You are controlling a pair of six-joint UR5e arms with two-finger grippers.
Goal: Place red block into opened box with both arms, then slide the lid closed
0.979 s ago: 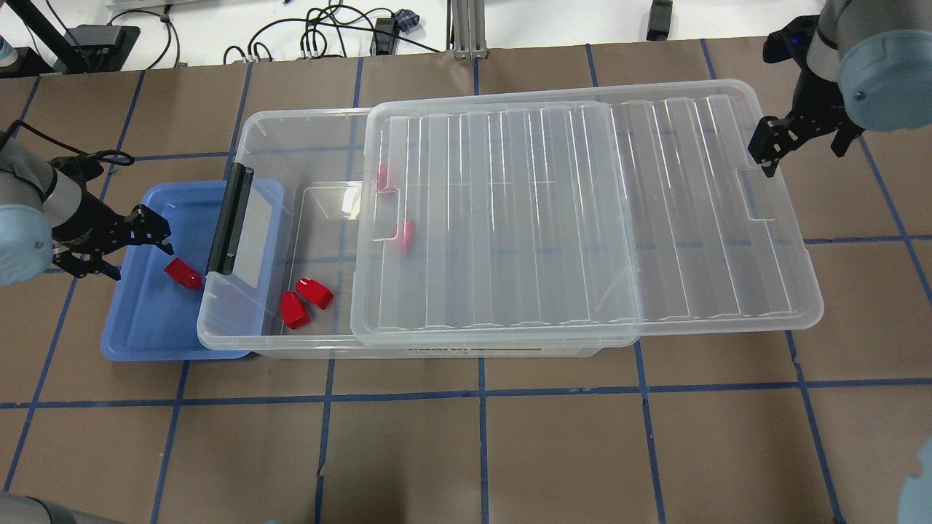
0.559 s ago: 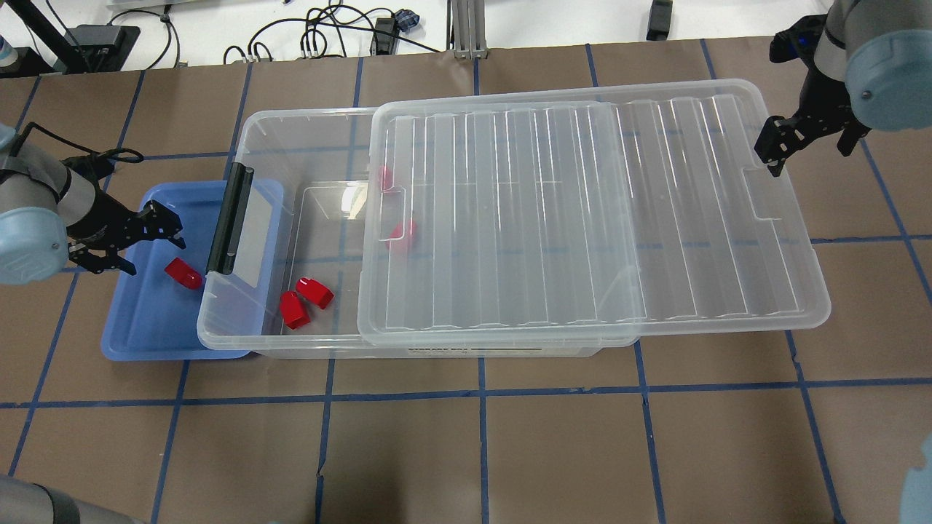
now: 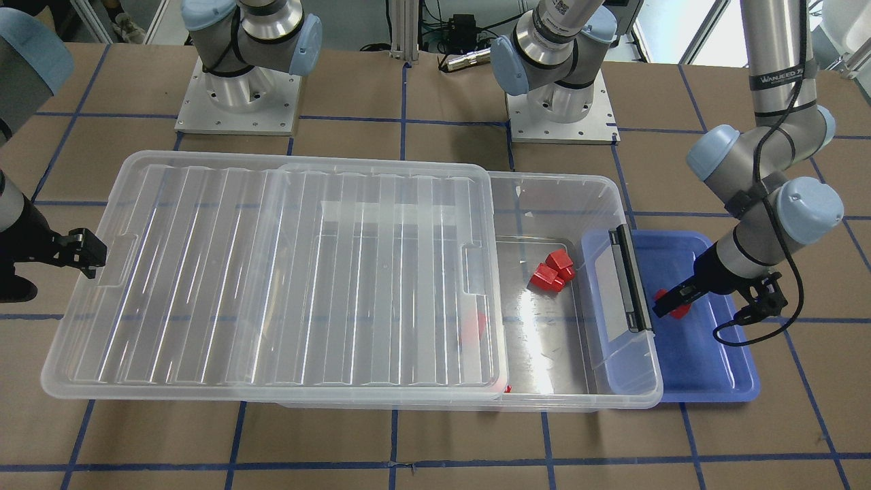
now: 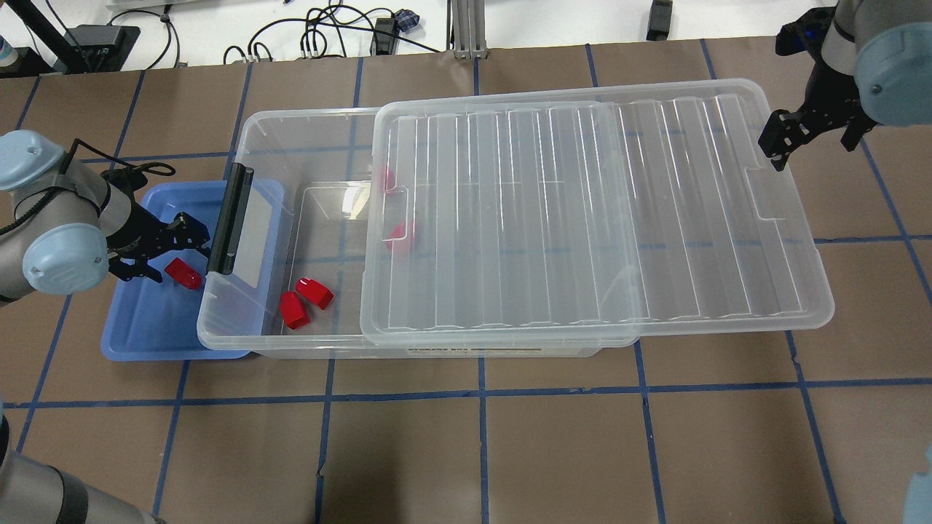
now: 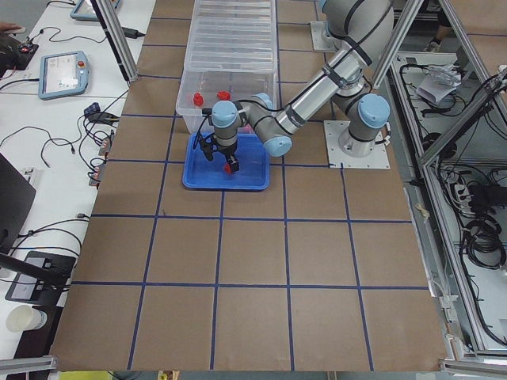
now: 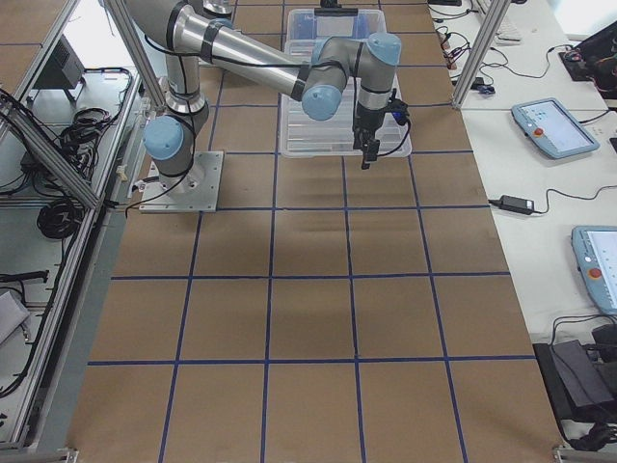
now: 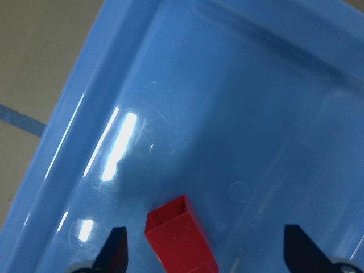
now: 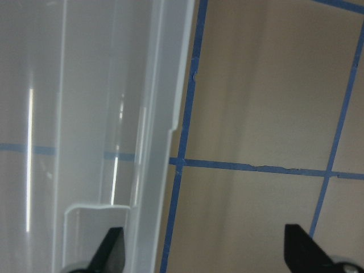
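Left claw (image 4: 177,256), wide open, now right over the red block (image 4: 183,274) (right claw (image 4: 812,138) open too, beside lid (image 4: 582,218))

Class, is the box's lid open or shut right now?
Open. The lid sits shifted partway off, leaving one end of the box uncovered.

Overhead and front cameras face each other over the box (image 4: 309,114); side cameras sight along the counter (image 5: 253,277); wrist cameras close in.

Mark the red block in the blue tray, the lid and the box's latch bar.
red block (image 7: 181,239): left wrist view, top face.
lid (image 4: 582,218): overhead view, ribbed middle.
latch bar (image 4: 229,220): overhead view, middle of bar.
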